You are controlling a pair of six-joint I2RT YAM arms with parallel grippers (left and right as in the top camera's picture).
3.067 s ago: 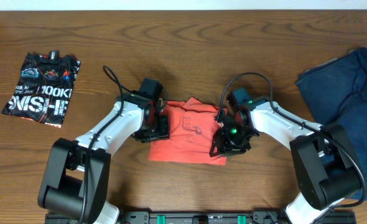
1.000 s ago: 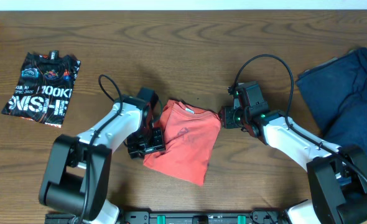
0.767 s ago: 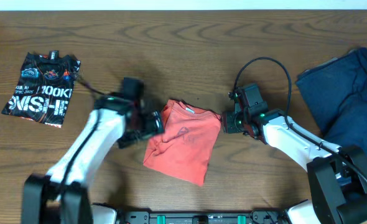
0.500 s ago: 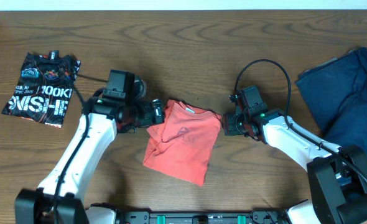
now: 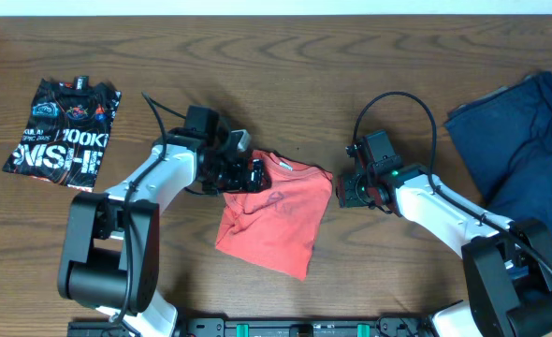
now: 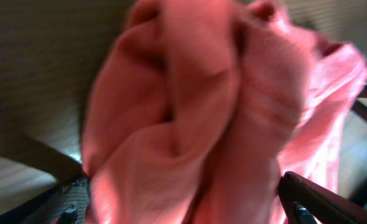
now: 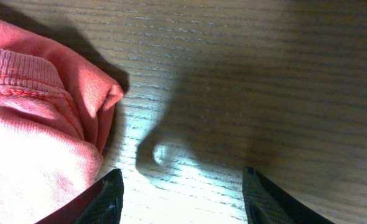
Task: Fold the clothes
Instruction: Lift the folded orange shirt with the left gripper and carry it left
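Observation:
The clothes, a coral-red T-shirt (image 5: pixel 268 217), lie folded into a tilted oblong at the table's middle, collar end toward the back. My left gripper (image 5: pixel 252 174) is at the shirt's upper left corner. In the left wrist view its jaws (image 6: pixel 183 213) stand wide open, with bunched red cloth (image 6: pixel 190 112) filling the space between them. My right gripper (image 5: pixel 343 191) rests just right of the shirt's upper right corner. It is open (image 7: pixel 183 198) over bare wood, and the shirt's ribbed hem (image 7: pixel 40 106) lies beside its left finger (image 7: pixel 99 199).
A folded black printed shirt (image 5: pixel 65 131) lies at the far left. Dark blue denim clothing (image 5: pixel 524 140) is piled at the right edge. The brown wooden table (image 5: pixel 285 65) ends at a white strip along the back.
The left gripper let go of the shirt's left side, then came open onto the upper left corner. The right gripper moved to beside the upper right corner. The shirt shifted and tilted.

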